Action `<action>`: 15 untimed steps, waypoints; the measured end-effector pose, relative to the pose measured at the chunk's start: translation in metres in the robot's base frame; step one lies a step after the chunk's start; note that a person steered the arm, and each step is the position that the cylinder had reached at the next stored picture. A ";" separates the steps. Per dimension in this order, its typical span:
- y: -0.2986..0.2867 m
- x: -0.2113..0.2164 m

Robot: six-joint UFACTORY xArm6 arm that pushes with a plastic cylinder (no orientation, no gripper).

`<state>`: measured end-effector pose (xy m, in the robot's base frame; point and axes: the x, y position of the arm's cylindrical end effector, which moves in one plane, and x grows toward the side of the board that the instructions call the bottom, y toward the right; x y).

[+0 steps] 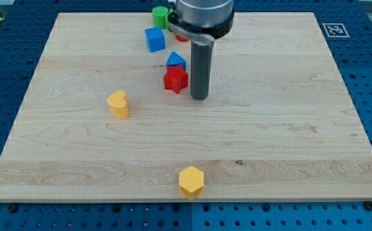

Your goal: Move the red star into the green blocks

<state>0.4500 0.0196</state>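
The red star [175, 79] lies on the wooden board above its middle. My tip [199, 97] rests on the board just to the star's right, a small gap apart. A green block [160, 15] stands near the view's top edge, partly hidden by the arm. Another green block is partly hidden behind the arm. A blue triangular block [176, 60] touches the star from above.
A blue cube [154, 39] stands below the green block. A red block [182, 36] peeks out under the arm. A yellow block [117, 104] lies at the left, and a yellow hexagon [191, 181] near the board's bottom edge.
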 end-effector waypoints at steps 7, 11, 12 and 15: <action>-0.039 -0.119; -0.039 -0.162; -0.040 -0.168; -0.049 -0.182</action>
<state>0.2683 -0.0290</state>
